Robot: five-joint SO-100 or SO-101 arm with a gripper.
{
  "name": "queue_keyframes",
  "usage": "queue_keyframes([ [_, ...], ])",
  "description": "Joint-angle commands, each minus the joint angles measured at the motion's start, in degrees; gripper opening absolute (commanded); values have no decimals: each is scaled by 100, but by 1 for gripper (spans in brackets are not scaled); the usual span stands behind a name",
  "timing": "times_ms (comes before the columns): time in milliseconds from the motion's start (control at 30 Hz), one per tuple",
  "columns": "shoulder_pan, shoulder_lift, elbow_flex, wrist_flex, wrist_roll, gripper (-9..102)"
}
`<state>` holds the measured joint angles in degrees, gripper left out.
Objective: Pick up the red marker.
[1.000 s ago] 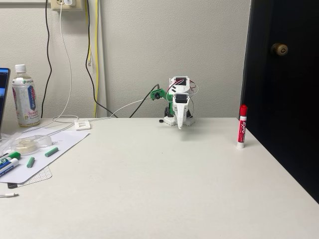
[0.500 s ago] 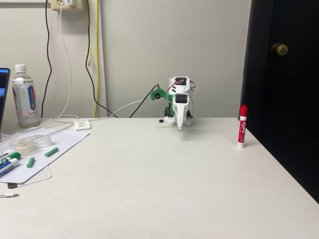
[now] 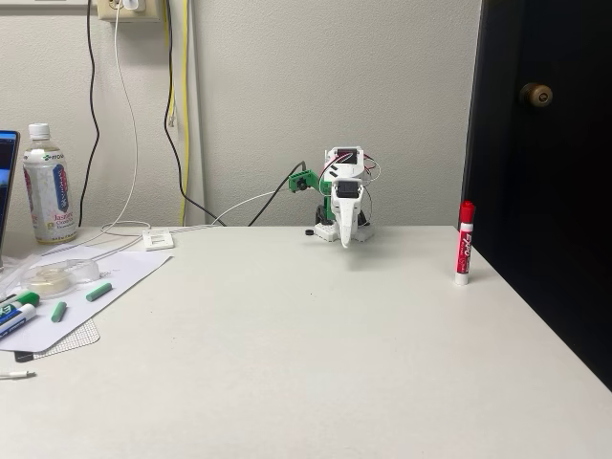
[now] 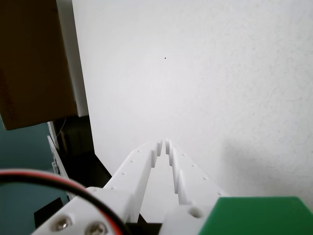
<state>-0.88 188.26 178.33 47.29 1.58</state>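
Note:
The red marker (image 3: 465,243) stands upright on the white table near its right edge in the fixed view, red cap on top. My arm is folded at the back of the table, well to the marker's left, with the gripper (image 3: 345,239) pointing down at the tabletop. In the wrist view the two white fingers meet at their tips, so the gripper (image 4: 164,144) is shut with nothing held, over bare white table.
At the left of the fixed view lie green-capped markers (image 3: 15,311), small green pieces (image 3: 98,292), a tape roll (image 3: 48,279) on paper, and a bottle (image 3: 48,184). Cables hang down the wall. A dark door (image 3: 545,172) borders the table's right edge.

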Motion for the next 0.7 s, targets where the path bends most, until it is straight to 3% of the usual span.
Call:
queue_keyframes([
  [0,35,44,-185,-97,-70,0],
  [667,-149,44,-861,-413,-483,0],
])
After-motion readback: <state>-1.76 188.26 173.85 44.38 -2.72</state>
